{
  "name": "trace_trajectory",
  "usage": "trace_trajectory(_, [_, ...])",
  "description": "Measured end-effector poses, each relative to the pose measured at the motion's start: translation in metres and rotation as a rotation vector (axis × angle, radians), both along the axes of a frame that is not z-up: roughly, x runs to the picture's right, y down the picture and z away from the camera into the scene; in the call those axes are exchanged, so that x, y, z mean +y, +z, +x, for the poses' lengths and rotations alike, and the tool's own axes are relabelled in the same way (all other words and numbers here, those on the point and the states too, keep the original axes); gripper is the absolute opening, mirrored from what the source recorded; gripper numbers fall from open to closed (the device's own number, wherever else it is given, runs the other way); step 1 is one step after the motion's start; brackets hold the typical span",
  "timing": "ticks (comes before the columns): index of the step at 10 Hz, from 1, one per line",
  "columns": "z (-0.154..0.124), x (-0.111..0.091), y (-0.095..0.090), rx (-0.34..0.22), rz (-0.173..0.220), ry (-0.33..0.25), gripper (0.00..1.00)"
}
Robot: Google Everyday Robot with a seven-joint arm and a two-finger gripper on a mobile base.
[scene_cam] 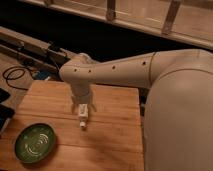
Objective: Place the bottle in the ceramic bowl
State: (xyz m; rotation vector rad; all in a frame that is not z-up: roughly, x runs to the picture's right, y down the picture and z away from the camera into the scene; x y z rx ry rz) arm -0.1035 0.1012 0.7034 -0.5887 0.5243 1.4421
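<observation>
The small whitish bottle [83, 120] is near the middle of the wooden table [115, 135], its round pale cap end pointing toward the front edge. My gripper [83, 108] hangs from the big cream arm straight over the bottle's far end. Its fingers stand much wider than the bottle, one on each side, so it is open. The arm hides the bottle's upper part. The green ceramic bowl [35, 143], with pale rings inside, sits at the front left of the table, about a hand's width from the bottle, with nothing in it.
My cream arm and body [175, 105] fill the right side of the view. Black cables [15, 75] lie on the floor beyond the table's left rear corner, and a dark rail [30, 47] runs behind it. A dark object [4, 114] is at the left edge.
</observation>
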Motion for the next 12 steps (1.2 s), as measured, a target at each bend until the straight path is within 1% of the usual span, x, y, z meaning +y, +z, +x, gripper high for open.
trace_trajectory(7, [0.0, 0.0, 0.0, 0.0, 0.0, 0.0, 0.65])
trace_trajectory(9, [0.001, -0.003, 0.0, 0.003, 0.014, -0.005, 0.65])
trace_trajectory(10, [-0.005, -0.007, 0.0, -0.001, 0.029, -0.016, 0.65])
trace_trajectory(12, [-0.03, -0.02, 0.012, -0.011, 0.034, -0.069, 0.65])
